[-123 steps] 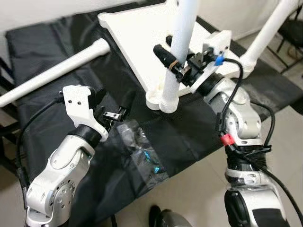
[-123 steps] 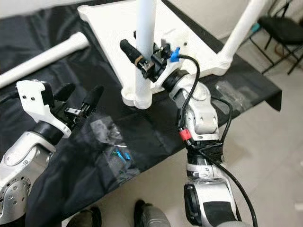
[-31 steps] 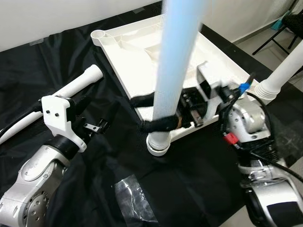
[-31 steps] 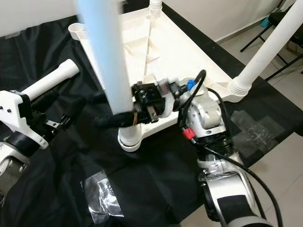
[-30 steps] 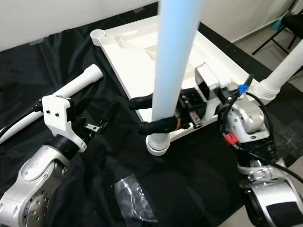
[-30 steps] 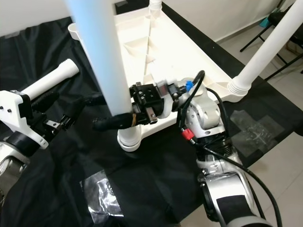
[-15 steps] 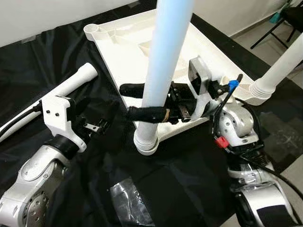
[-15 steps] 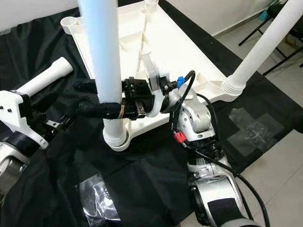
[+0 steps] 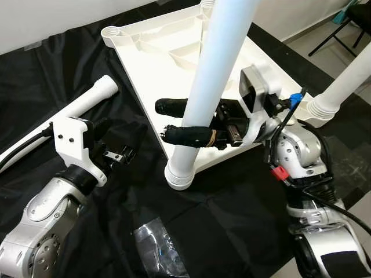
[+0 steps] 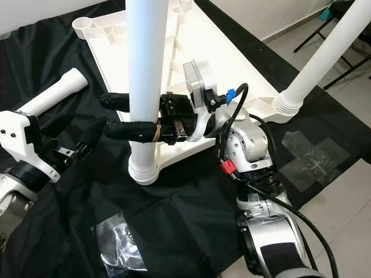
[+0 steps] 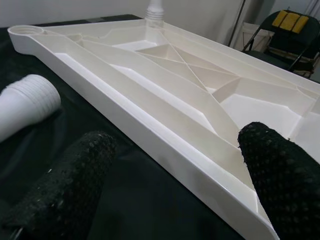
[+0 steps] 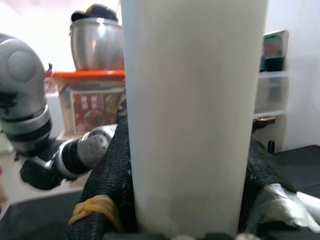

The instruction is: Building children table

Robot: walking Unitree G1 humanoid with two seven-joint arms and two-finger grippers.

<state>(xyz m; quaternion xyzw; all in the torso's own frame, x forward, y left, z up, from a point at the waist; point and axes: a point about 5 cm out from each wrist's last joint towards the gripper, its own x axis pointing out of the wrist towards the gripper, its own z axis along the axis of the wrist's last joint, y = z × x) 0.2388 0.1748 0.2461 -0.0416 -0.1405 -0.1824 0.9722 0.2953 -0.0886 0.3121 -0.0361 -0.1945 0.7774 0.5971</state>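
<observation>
The white plastic tabletop (image 9: 174,52) lies upside down on a black cloth. A white table leg (image 9: 211,75) stands upright in the socket at its near corner (image 9: 178,176). My right gripper (image 9: 163,120) is shut on this leg a little above the socket, one black finger on each side; in the right wrist view the leg (image 12: 192,115) sits tight between the fingers (image 12: 107,185). My left gripper (image 10: 81,124) hovers open over the cloth to the left of the tabletop, with nothing between its fingers (image 11: 60,190). A loose white leg (image 9: 87,104) lies on the cloth beyond it.
Two more legs stand in sockets, one at the right corner (image 9: 342,81) and one at the far corner (image 9: 206,4). A clear plastic bag (image 9: 156,249) lies on the cloth near me. A folding chair (image 9: 348,23) stands on the floor at the back right.
A second ago the held leg was blurred and in motion; it now stands sharp and steady in the corner socket. My right wrist has turned a lot around it. The left gripper has shifted and come down a little.
</observation>
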